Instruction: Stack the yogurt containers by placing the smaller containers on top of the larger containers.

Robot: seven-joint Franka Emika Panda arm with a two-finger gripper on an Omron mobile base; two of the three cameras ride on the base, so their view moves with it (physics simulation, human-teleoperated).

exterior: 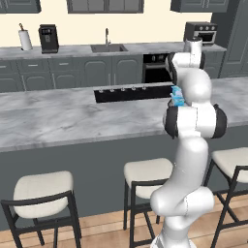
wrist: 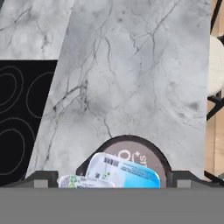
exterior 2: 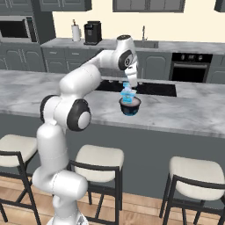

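Small light-blue cup (exterior 2: 128,93) atop a dark round tub (exterior 2: 130,107), centre of the right base view, held above the marble counter (exterior 2: 184,110).

Sits on the tub's greyish lid, seemingly upright in the right base view, though lean hard to judge; in the hand view, at bottom centre, shows a glossy white-and-blue printed face with a barcode, long side running roughly left to right across the frame. Below it, round and squat, with dark sides and a flat lid bearing pale lettering. Just above, gripper (exterior 2: 129,84) pointing down, jaws holding the tub, dark fingertips (wrist: 41,178) on either side of it at the frame's bottom corners. Beyond, veined grey marble, smooth and matte; black glass cooktop (wrist: 17,113) with ring outlines at left; pale round stool seat (wrist: 215,65) at the right edge.
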